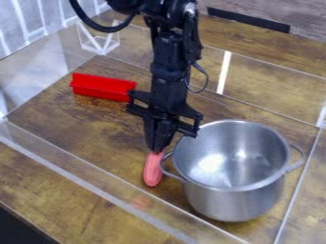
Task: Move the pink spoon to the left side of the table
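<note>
Dark wood-grain table [76,143] fills my view, fenced by low clear acrylic walls [76,186] whose nearest edge runs across the bottom of the picture. Just past that edge, below and slightly left of my gripper [162,143], the pink spoon [152,168] lies on the wood with its handle pointing toward me and its upper end tucked under the fingertips. I see the fingers drawn together into a narrow point around that upper end, so I read the gripper as clamped on the spoon, which rests on the table. To the gripper's right, touching or just beside the spoon handle, stands the steel pot [234,172], open at the top, with side handles. The arm [170,57] points straight down from above. Behind and to the left of the gripper lies a red block [102,87], well apart from the spoon. Farther back in the left corner I can make out a clear acrylic corner piece with whitish edges.
</note>
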`<action>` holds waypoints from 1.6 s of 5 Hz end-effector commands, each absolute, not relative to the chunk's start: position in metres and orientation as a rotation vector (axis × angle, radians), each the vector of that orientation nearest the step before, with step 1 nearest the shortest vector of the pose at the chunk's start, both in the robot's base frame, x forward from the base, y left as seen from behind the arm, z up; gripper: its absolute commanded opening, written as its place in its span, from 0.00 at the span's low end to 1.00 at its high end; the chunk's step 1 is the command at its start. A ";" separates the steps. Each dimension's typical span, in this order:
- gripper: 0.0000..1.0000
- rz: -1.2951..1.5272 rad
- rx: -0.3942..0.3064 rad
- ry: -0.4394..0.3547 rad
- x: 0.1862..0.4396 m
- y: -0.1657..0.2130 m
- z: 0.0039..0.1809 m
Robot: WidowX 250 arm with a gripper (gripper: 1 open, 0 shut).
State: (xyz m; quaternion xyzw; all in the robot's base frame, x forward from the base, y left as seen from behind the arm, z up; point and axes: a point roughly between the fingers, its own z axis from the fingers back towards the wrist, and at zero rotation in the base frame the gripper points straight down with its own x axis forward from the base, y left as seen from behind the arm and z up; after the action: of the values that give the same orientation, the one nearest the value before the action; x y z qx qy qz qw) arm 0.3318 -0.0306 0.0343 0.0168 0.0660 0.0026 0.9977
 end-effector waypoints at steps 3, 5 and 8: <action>0.00 0.015 0.066 0.122 0.339 -0.028 0.043; 1.00 0.033 0.070 0.132 0.344 -0.021 0.044; 0.00 0.055 0.070 0.145 0.349 -0.011 0.048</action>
State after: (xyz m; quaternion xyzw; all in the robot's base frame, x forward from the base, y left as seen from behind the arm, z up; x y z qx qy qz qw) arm 0.3383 -0.0157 0.0322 0.0387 0.0998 0.0194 0.9941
